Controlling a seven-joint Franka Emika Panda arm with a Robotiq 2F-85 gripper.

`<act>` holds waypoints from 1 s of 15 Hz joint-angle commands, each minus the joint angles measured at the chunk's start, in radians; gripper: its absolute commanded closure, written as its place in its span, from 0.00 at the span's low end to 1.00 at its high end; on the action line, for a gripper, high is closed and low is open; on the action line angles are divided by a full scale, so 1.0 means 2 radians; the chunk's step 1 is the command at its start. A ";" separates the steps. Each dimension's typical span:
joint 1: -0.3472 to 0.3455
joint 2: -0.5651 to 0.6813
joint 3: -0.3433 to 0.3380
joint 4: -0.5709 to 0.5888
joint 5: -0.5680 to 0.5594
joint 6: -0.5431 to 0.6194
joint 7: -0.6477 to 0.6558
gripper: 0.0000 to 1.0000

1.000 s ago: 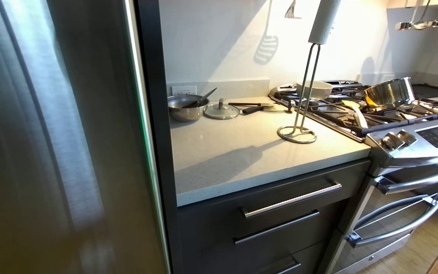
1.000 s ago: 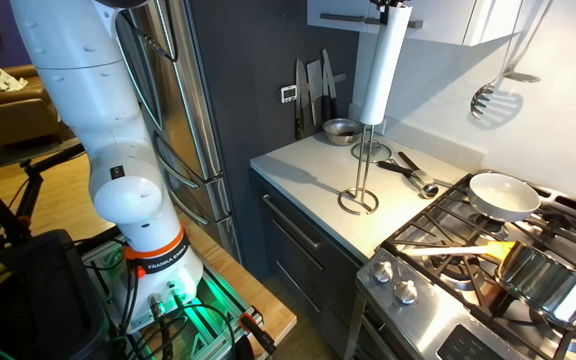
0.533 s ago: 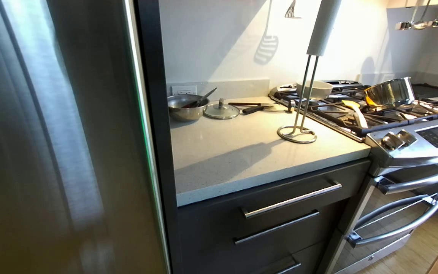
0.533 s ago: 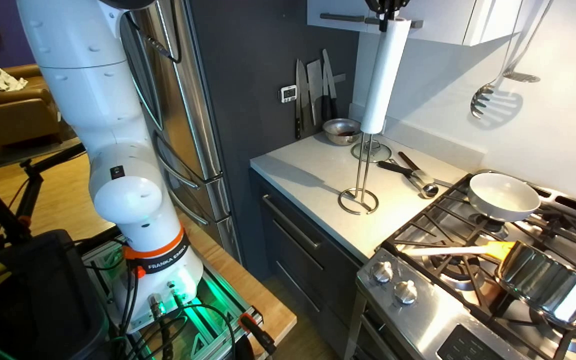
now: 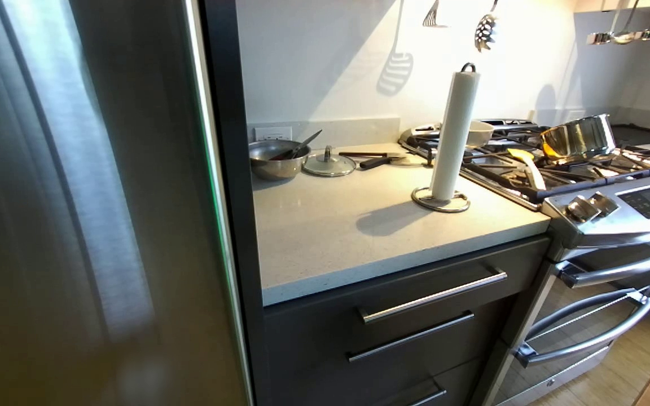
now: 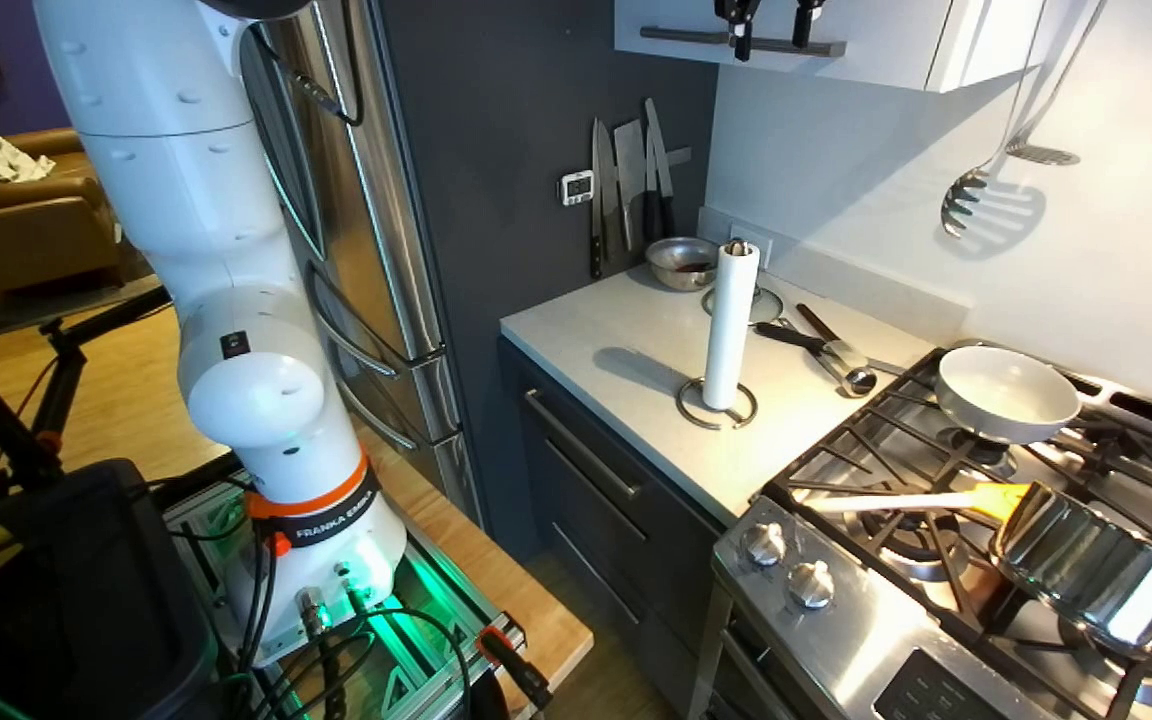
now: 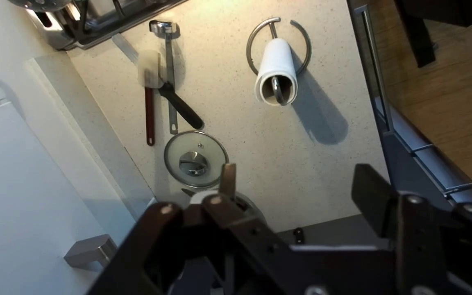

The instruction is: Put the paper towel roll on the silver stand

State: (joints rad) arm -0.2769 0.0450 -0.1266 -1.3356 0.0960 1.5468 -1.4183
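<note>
- In an exterior view, the white robot arm rises at the far left.
- Knives hang on the dark panel.
- A metal bowl sits at the far corner of the worktop.
- The paper towel roll stands upright around the silver stand, its lower end down at the base ring; the stand's loop tip shows at the roll's top.
- A glass lid lies behind the roll, partly hidden by it.
- The tool is above the roll and apart from it, its fingers spread wide, holding nothing.
- Crossed utensils lie near the cooktop.
- A yellow-and-white utensil, a white bowl and a tilted steel pot rest on the cooktop.
</note>
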 commanded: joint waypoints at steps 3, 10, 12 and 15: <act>-0.001 -0.018 -0.002 -0.004 -0.011 0.006 0.014 0.00; -0.002 -0.026 -0.003 -0.005 -0.013 -0.003 0.182 0.00; -0.001 -0.029 -0.003 -0.011 -0.013 -0.001 0.239 0.00; 0.000 -0.033 -0.001 -0.034 -0.005 0.009 0.293 0.00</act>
State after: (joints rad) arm -0.2803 0.0039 -0.1322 -1.3407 0.0925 1.5483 -0.9370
